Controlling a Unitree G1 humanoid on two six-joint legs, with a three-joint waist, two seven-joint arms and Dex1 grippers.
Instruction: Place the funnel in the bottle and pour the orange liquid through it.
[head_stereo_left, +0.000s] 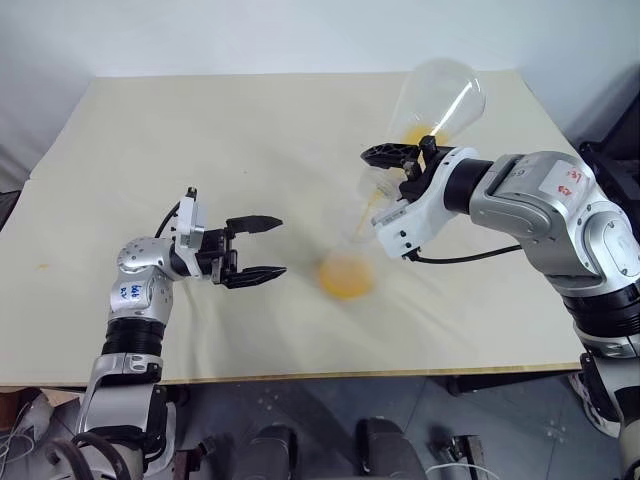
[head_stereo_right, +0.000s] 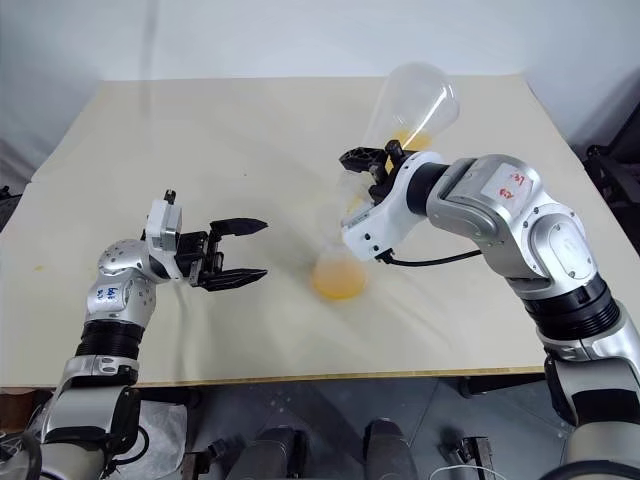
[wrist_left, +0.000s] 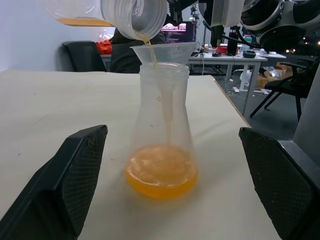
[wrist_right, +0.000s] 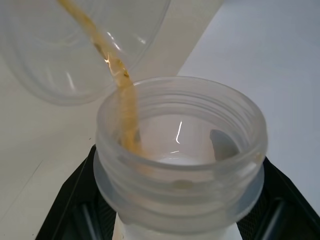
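The frosted cone-shaped bottle (wrist_left: 162, 120) stands upright on the table, with orange liquid (wrist_left: 161, 175) pooled in its base. The small clear funnel (wrist_left: 162, 52) sits in its neck. My right gripper (head_stereo_left: 405, 160) is shut on the neck of a wider clear flask (head_stereo_left: 440, 95), tipped mouth-down over the funnel. A thin orange stream (wrist_right: 125, 105) runs from the flask's mouth into the funnel, and some liquid is left in the flask (head_stereo_right: 415, 138). My left gripper (head_stereo_left: 282, 246) is open and level, a short way left of the bottle and not touching it.
The pale table (head_stereo_left: 200, 130) stretches to its front edge (head_stereo_left: 300, 378) just below my arms, with bare surface to the left and behind. A small stain (head_stereo_left: 42, 266) marks the far left. Desks and chairs (wrist_left: 240, 55) stand beyond the table.
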